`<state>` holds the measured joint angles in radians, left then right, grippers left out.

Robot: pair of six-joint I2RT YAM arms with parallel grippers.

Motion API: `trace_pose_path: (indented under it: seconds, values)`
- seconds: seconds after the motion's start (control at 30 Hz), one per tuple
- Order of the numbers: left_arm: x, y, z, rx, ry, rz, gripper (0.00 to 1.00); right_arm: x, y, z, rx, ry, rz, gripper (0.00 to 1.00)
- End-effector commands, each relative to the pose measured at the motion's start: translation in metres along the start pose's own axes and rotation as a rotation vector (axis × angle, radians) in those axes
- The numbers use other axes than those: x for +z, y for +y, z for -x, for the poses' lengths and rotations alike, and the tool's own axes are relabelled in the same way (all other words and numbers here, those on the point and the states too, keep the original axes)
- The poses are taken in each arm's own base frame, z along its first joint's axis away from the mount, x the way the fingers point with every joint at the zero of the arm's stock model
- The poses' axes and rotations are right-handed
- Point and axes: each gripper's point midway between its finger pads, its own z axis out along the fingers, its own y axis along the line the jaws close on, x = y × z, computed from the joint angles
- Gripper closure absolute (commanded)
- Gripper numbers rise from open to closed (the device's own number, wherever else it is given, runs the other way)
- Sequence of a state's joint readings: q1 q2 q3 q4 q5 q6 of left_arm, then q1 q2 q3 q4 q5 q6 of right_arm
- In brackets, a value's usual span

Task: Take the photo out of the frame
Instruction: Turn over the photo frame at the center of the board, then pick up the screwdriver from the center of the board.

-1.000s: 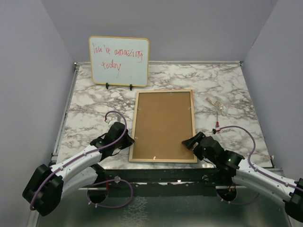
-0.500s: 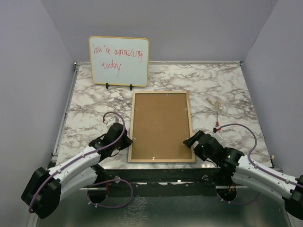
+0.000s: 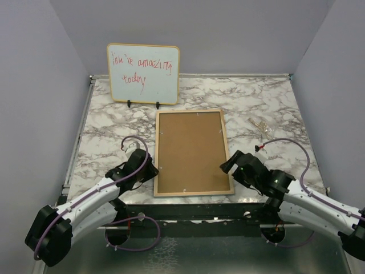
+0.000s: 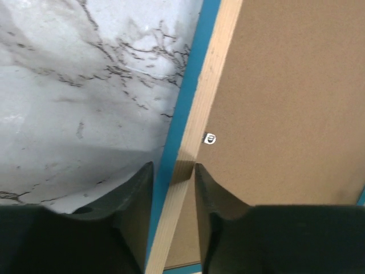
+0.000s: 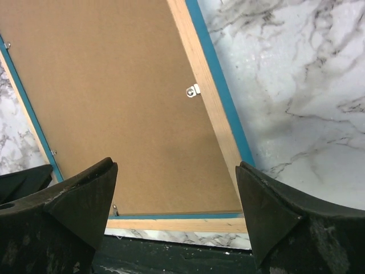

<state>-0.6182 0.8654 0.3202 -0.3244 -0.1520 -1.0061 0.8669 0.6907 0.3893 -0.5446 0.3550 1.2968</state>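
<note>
Right now the frame (image 3: 193,153) lies face down on the surface (image 3: 114,131), the photo presumably hidden under its backing. My left end effector (image 4: 173,166) straddles the left rim, and I cannot tell if it pinches. The right end effector (image 5: 177,165) gapes wide, empty. The frame lies wholly on the table, close to the near edge.

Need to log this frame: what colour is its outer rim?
The frame rim is bright blue, clearest in the right wrist view.
</note>
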Motion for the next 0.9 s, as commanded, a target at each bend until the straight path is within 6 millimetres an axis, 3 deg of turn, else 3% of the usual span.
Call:
trace_pose_path:
  seconds: [0.0,0.2,0.3,0.33,0.4,0.47,0.57,0.7,0.77,0.87]
  values:
    - [-0.007,0.006,0.011,0.009,-0.031,0.053,0.59,-0.008,-0.003,0.021,-0.138,-0.059,-0.114,0.1]
    - [-0.011,-0.002,0.019,0.05,-0.027,0.065,0.39,-0.004,0.018,0.036,-0.285,-0.031,-0.168,0.03]
    - [-0.013,-0.009,0.027,0.084,-0.043,0.056,0.33,0.005,0.059,0.036,-0.307,0.087,0.073,0.02]
    - [-0.015,-0.012,0.032,0.098,-0.054,0.057,0.29,0.007,0.063,0.041,-0.275,0.094,0.104,0.02]
    - [-0.017,-0.018,0.041,0.134,-0.072,0.063,0.25,0.011,0.056,0.057,-0.231,0.073,0.055,0.02]
    - [-0.018,-0.021,0.05,0.186,-0.081,0.087,0.23,0.008,0.046,0.083,-0.177,-0.009,-0.092,0.0]
    - [-0.016,-0.033,0.058,0.266,-0.072,0.073,0.23,0.007,0.039,0.104,-0.179,-0.051,-0.257,0.0]
    - [-0.007,-0.04,0.071,0.292,-0.066,0.085,0.19,0.022,0.027,0.103,-0.26,0.022,-0.422,0.09]
    - [-0.001,-0.04,0.076,0.299,-0.057,0.106,0.18,0.034,0.011,0.092,-0.335,0.115,-0.513,0.18]
    - [0.007,-0.035,0.082,0.303,-0.036,0.13,0.18,0.055,0.0,0.074,-0.359,0.197,-0.543,0.19]
